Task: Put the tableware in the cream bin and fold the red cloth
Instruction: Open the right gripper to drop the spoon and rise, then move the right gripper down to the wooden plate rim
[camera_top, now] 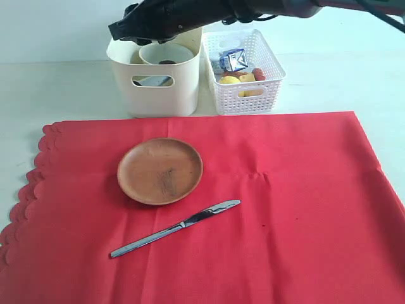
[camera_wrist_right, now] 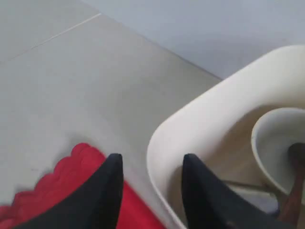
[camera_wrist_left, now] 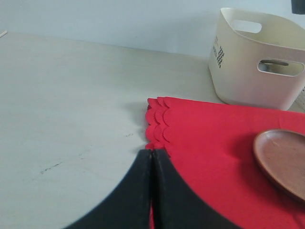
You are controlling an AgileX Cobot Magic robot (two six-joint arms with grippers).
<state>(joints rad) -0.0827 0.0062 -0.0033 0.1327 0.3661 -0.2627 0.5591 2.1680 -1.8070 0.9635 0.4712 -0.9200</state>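
Red cloth (camera_top: 285,209) lies spread flat on the table (camera_top: 63,88), scalloped edge to the left. On it, left of centre, is the round wooden plate (camera_top: 159,171). The steel knife (camera_top: 175,228) lies just near of the plate and apart from it, on a slant with its blade toward the right. Cream bin (camera_top: 155,95) stands beyond the cloth's far edge, with the white lattice basket (camera_top: 253,95) just to its right. The white bowl (camera_top: 166,54) is inside the bin, with a dark wooden utensil (camera_wrist_right: 293,191) in it. Right gripper (camera_top: 123,28) reaches across from the right and hangs over the bin's far-left rim. In its wrist view the fingers (camera_wrist_right: 109,191) stand moderately apart with nothing between them. Left gripper (camera_wrist_left: 151,157) is out of the exterior view. In its wrist view the jaws are pressed together over the scalloped edge, and no object is seen in them.
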